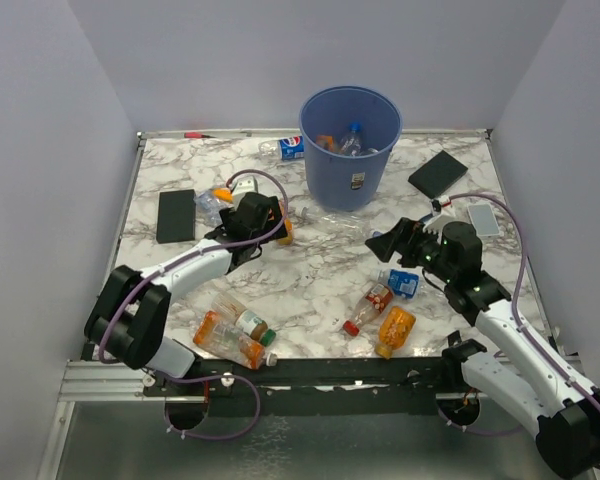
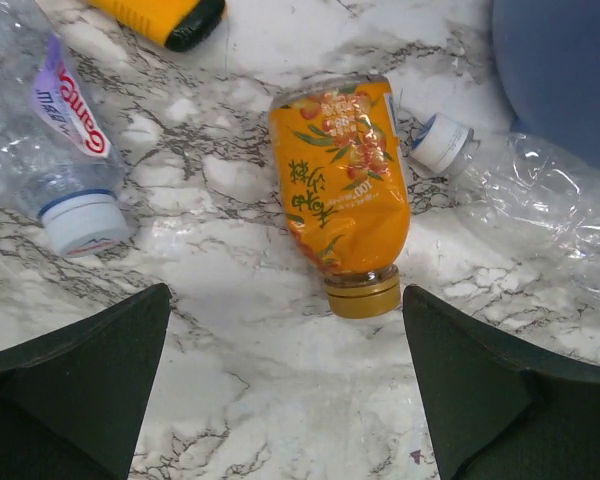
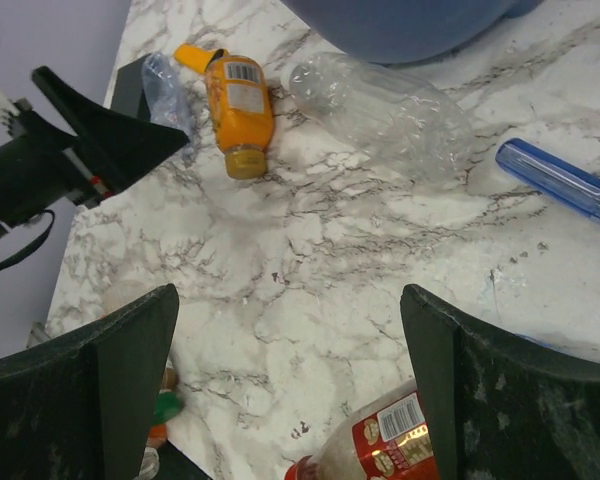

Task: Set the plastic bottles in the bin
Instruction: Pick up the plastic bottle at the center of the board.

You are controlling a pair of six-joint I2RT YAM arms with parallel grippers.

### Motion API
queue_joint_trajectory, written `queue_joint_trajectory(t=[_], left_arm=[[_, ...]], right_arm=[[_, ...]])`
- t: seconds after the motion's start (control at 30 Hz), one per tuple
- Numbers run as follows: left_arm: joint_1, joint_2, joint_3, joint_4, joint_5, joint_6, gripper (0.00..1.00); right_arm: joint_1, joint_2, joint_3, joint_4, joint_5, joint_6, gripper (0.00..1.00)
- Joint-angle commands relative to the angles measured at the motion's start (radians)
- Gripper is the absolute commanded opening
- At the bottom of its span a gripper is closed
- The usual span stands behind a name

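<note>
Left jaws: spread wide, holding nothing, low over the worktop (image 2: 250, 330).
- Orange-labelled bottle (image 2: 342, 195): lying just ahead, between the jaws, gold cap toward them.
- White-capped water bottle (image 2: 50, 130): ahead, to their left.
- Clear crushed bottle (image 2: 540, 205): ahead, to their right, beside the bin (image 2: 565, 70).

Right jaws: spread wide, holding nothing.
- Red-labelled bottle (image 3: 380, 450): close under them, between the two.
- Blue-handled screwdriver (image 3: 560, 180): ahead, to their right.

Bin: upright, well ahead of both, several bottles inside.

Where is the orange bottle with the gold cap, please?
Left wrist view, centre: the orange bottle lies just ahead of the left gripper, a crushed clear bottle beside it.
</note>
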Motion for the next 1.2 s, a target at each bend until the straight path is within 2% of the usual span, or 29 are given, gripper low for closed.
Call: queue_joint_trajectory(t=[0.0, 0.3, 0.43, 0.63, 0.77, 1.17], left_arm=[[-0.006, 0.075, 0.113, -0.020, 0.033, -0.010, 0.99], [0.038, 0.256, 0.247, -0.036, 0.022, 0.009, 0.99], [0.042, 0.337, 0.317, -0.078, 0.038, 0.008, 0.99], [0.042, 0.399, 0.361, -0.094, 0.048, 0.002, 0.98], [0.042, 0.411, 0.360, -0.095, 0.064, -0.004, 0.91], [0.043, 0.370, 0.294, -0.054, 0.082, -0.006, 0.54]], right_arm=[[0.004, 0.005, -0.008, 0.073, -0.057, 0.014, 0.95], [0.004, -0.056, -0.041, 0.083, -0.068, -0.003, 0.95], [0.004, -0.070, -0.043, 0.034, -0.066, -0.014, 0.95], [0.004, -0.089, -0.043, 0.014, -0.062, -0.024, 0.95], [0.004, -0.092, -0.043, 0.009, -0.060, -0.026, 0.95], [0.004, -0.089, -0.028, -0.003, -0.064, -0.023, 0.95]])
